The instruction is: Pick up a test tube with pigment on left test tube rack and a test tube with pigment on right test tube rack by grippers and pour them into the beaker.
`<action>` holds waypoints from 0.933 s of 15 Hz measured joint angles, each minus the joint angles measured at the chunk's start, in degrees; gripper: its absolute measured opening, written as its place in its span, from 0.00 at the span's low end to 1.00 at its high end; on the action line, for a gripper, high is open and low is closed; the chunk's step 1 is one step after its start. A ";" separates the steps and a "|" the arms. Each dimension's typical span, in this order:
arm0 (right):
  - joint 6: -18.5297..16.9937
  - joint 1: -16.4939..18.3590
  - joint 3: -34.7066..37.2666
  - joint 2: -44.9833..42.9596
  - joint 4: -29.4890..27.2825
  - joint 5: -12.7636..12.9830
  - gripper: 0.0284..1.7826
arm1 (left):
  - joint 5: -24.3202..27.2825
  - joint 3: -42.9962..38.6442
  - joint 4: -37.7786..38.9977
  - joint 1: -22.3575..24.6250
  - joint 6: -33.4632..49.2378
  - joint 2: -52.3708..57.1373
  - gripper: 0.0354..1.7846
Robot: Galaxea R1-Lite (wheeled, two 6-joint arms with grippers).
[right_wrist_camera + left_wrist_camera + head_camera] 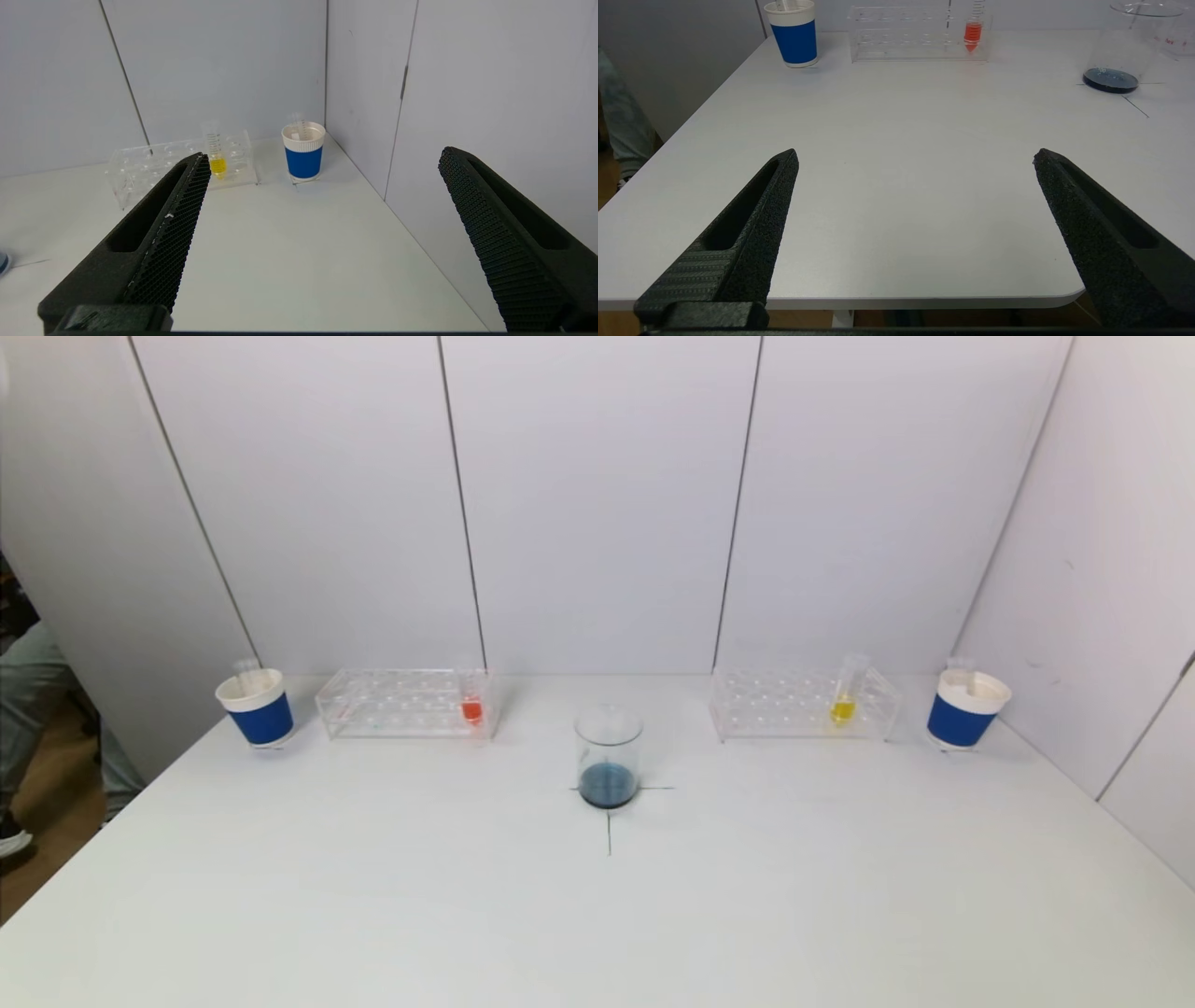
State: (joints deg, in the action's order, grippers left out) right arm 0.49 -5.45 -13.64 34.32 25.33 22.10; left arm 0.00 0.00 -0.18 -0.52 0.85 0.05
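Beaker (608, 770) mid-table btwn racks, near edge bare.

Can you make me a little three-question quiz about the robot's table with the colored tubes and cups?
1. What color is the liquid in the tube standing in the left rack?
2. True or false: the beaker in the middle of the table is completely empty.
3. Which is right? A) the left tool holds a tube; B) both tools are open and hold nothing; C) the right tool holds the blue cup.

Key:
1. Orange-red.
2. False: dark blue liquid sits at its bottom.
3. B. The yellow tube also stands in the right rack.
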 joint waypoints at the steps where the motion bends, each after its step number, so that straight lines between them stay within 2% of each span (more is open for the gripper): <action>1: 0.09 -0.09 0.74 -2.99 -2.29 -0.15 1.00 | 0.00 0.00 0.00 0.00 0.00 0.00 0.99; 3: 0.28 -0.77 1.72 -8.94 -7.61 -1.24 1.00 | 0.00 0.00 0.00 0.00 -0.01 0.00 0.99; 6: -0.49 -1.49 4.08 -15.66 -14.15 -5.01 1.00 | 0.00 0.00 0.02 0.00 0.00 0.00 0.99; 8: -0.49 -1.63 6.60 -17.32 -14.18 -6.62 1.00 | 0.00 0.00 0.02 0.00 -0.01 0.00 0.99; 12: 0.00 -1.72 12.74 -18.44 -10.84 -11.85 1.00 | 0.00 0.00 0.02 0.00 0.00 0.00 0.99; 14: -0.30 -1.74 13.42 -18.59 -13.04 -14.88 1.00 | 0.00 0.00 0.02 0.00 -0.01 0.00 0.99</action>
State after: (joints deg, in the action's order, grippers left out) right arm 0.18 -7.19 -0.22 15.73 12.29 7.22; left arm 0.00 0.00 -0.16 -0.52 0.84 0.05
